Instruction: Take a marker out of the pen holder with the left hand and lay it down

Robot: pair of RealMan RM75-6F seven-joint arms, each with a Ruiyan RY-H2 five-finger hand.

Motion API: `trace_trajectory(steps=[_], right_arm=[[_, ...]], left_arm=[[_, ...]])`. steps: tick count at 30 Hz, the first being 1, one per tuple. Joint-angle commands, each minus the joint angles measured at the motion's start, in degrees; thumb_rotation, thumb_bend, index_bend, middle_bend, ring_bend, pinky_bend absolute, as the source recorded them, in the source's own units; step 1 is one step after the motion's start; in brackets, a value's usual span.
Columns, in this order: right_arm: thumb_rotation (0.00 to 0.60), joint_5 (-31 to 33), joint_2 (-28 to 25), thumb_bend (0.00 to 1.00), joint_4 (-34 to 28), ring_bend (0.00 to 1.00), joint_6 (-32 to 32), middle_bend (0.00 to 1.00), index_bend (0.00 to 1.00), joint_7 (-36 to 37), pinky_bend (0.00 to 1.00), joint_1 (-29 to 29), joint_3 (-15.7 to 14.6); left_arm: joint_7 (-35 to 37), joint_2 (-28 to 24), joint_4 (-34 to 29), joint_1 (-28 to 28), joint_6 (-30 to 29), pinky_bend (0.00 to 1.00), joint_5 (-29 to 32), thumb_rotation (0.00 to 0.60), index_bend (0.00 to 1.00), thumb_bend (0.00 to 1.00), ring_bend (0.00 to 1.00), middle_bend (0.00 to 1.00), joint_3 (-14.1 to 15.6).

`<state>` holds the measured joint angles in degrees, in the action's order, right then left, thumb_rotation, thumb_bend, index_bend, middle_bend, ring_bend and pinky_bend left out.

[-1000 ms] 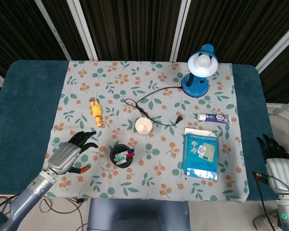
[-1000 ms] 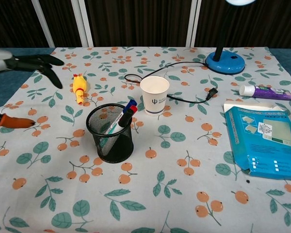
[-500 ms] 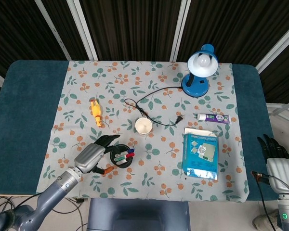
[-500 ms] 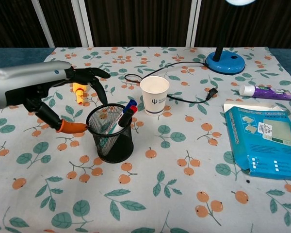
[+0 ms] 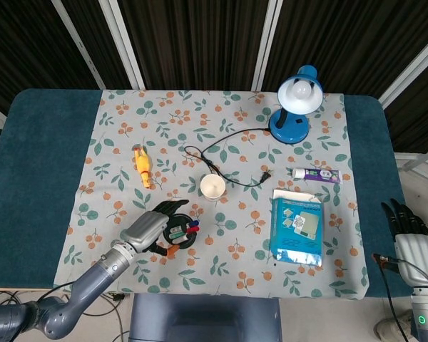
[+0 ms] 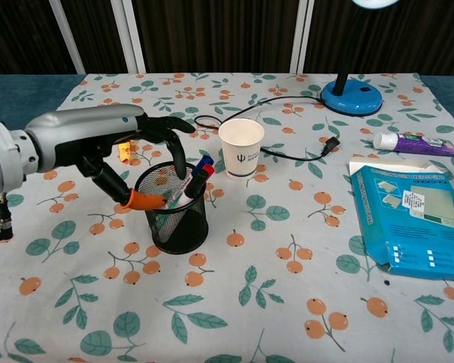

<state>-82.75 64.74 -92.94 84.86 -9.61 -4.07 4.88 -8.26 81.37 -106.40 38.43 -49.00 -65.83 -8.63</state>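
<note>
A black mesh pen holder [image 6: 172, 217] [image 5: 180, 233] stands on the floral cloth, with several markers [image 6: 198, 174] [image 5: 185, 229] leaning in it, their blue and red caps at its right rim. My left hand [image 6: 110, 147] [image 5: 151, 226] hovers at the holder's left rim, fingers spread and arched over the opening, orange thumb tip against the mesh wall. It holds nothing. My right hand [image 5: 408, 231] hangs beyond the table's right edge in the head view, fingers straight.
A white paper cup [image 6: 240, 147] stands just behind the holder, with a black cable [image 6: 287, 106] looping past it. A yellow toy chicken [image 6: 123, 151] lies behind my left hand. A blue packet [image 6: 408, 215], a tube [image 6: 408, 142] and a blue lamp [image 5: 296, 107] sit to the right.
My left hand has swept from the table's left side rightward to the pen holder; its fingers now reach over the rim. The right hand has not moved.
</note>
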Motion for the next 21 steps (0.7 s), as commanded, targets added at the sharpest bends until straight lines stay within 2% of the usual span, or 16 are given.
trace_trajectory(steps=[1, 21], right_arm=[[0.600, 0.0, 0.0, 0.16, 0.0, 0.07, 0.0, 0.00, 0.02, 0.1, 0.18, 0.0, 0.0], [0.600, 0.1, -0.2, 0.16, 0.0, 0.07, -0.1, 0.00, 0.02, 0.3, 0.18, 0.0, 0.0]], left_arm=[[-0.4, 0.7, 0.5, 0.5, -0.7, 0.00, 0.9, 0.600, 0.43, 0.28, 0.00, 0.00, -0.2], [-3.2, 3.3, 1.6, 3.1, -1.8, 0.00, 3.9, 0.600, 0.43, 0.29, 0.00, 0.01, 0.7]])
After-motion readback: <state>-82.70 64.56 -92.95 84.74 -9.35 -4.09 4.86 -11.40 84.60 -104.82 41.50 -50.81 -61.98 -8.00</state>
